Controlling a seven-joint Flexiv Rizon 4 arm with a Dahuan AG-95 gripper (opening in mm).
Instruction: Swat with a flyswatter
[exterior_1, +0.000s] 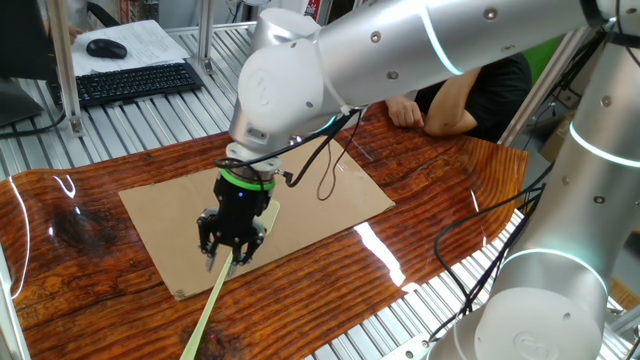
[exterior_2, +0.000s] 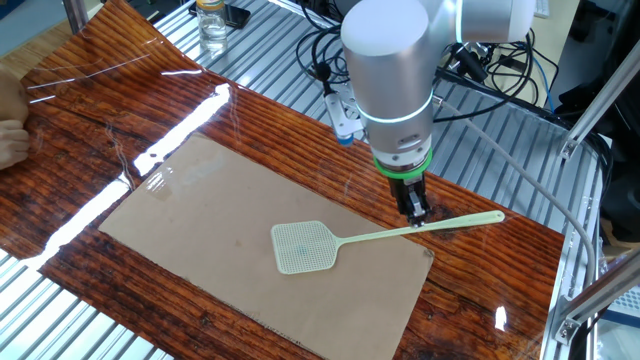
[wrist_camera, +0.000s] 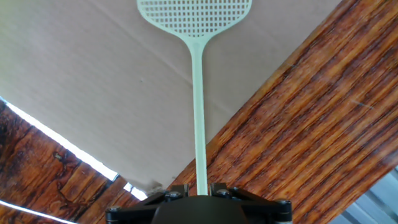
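Flyswatter (exterior_2: 305, 246) slopes up to the gripper, its squarish mesh head resting on the cardboard sheet (exterior_2: 200, 215) and its long thin handle running off the sheet's edge over the wooden bench (exterior_2: 120, 110). In the other fixed view the handle end pokes out past the robot's tool (exterior_2: 417, 212), which is low at the handle and pitched steeply downward.

Whether the fingers are clamped on the handle or slightly apart around it cannot be told: the hand view only shows the handle passing up through the middle of the tool body, and in one fixed view the black fingers (exterior_1: 212, 243) straddle the handle without a clear look at the contact.

How things lie does not settle whether the swatter is already gripped or not; nothing on the sheet marks a target for the swat.

To do the step well, the fingers should be closed squarely across the thin handle, centred so it cannot roll or pivot. A grip this far from the head gives a long lever, so a firm clamp matters. Lift the head clear of the cardboard, then bring it down flat, mesh parallel to the sheet, so the head slaps evenly instead of landing on one edge.
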